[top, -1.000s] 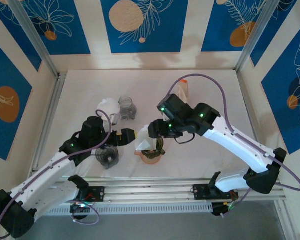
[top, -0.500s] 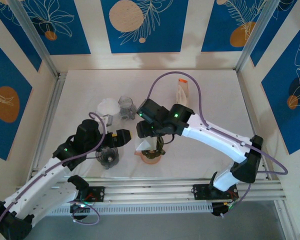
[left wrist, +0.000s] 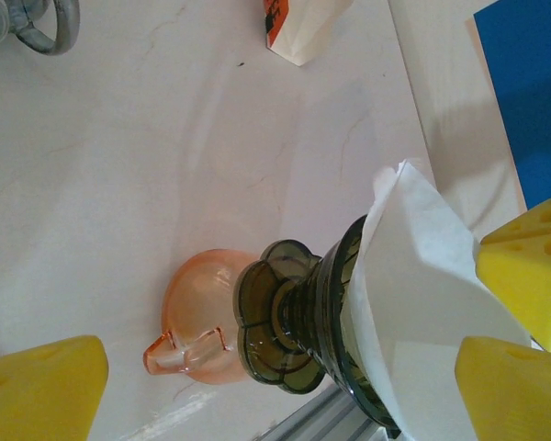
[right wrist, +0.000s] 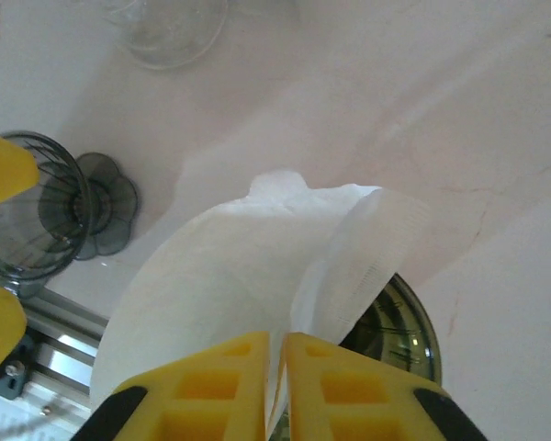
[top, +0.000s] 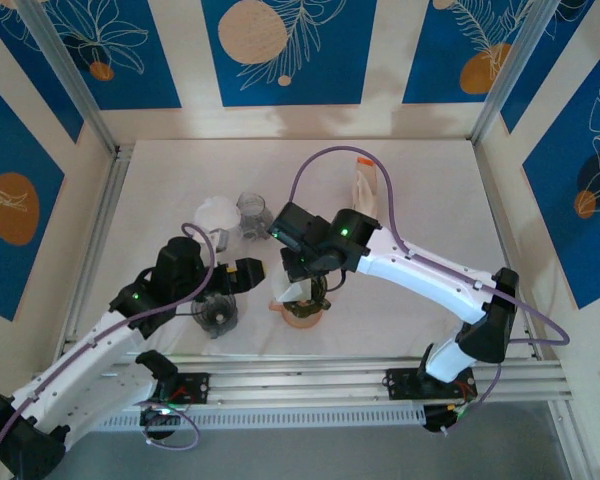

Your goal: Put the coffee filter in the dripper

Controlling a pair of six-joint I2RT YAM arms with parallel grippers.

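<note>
The white paper coffee filter (right wrist: 211, 276) stands in the mouth of the dark glass dripper (right wrist: 399, 322), one flap folded inward. My right gripper (right wrist: 275, 344) is shut on the filter's upper edge, directly above the dripper. In the top view the filter (top: 288, 285) and dripper (top: 302, 312) sit near the table's front centre under the right gripper (top: 302, 275). My left gripper (left wrist: 283, 367) is open, level with the dripper (left wrist: 294, 312), which stands on an orange glass server (left wrist: 197, 312); the filter (left wrist: 422, 276) sticks out of it. In the top view the left gripper (top: 250, 275) is just left of the dripper.
A second dark glass dripper (top: 217, 315) stands below the left gripper near the front rail (top: 300, 370). A white cone (top: 218, 215) and a clear glass cup (top: 254, 215) are behind it. An orange-and-white carton (top: 365, 185) stands further back.
The right arm swung left over the dripper and its fingers closed on the filter's edge. The left arm shifted slightly and stayed open.
</note>
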